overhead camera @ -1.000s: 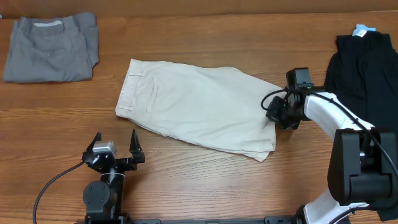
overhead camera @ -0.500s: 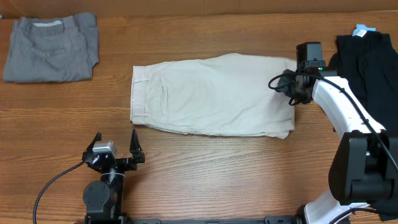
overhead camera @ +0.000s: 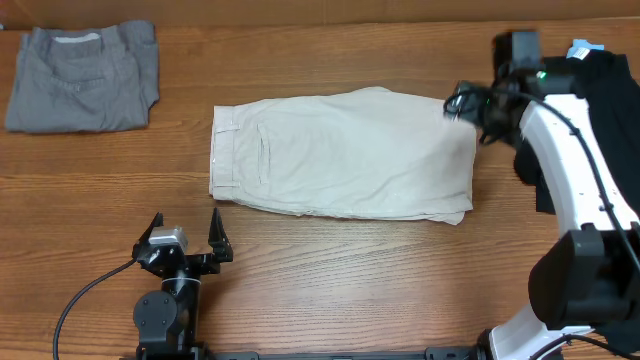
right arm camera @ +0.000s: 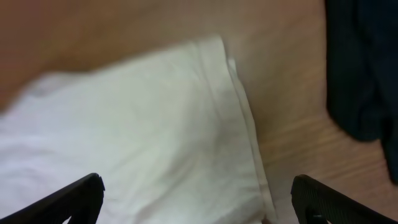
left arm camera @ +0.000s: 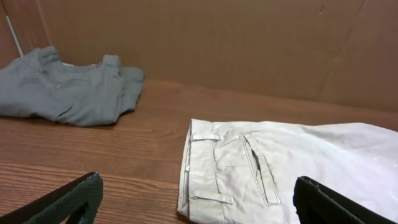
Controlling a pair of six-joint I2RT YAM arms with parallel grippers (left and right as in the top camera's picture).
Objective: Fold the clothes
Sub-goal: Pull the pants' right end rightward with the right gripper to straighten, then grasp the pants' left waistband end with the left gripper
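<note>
The cream-beige shorts lie flat across the middle of the table, folded lengthwise, with the waistband and back pocket to the left. My right gripper hovers open over their far right corner with nothing in it. In the right wrist view the pale cloth fills the space under the right gripper. My left gripper rests open near the front edge, apart from the clothes. In the left wrist view the waistband end lies just ahead of the left gripper.
Folded grey shorts sit at the back left corner, also seen as grey shorts against a brown cardboard wall. A black garment with a blue tag lies at the right edge, behind the right arm.
My right gripper swung the shorts' leg end toward the back so they lie straight. It then opened, let go and moved up and to the back right. The left arm stayed still.
</note>
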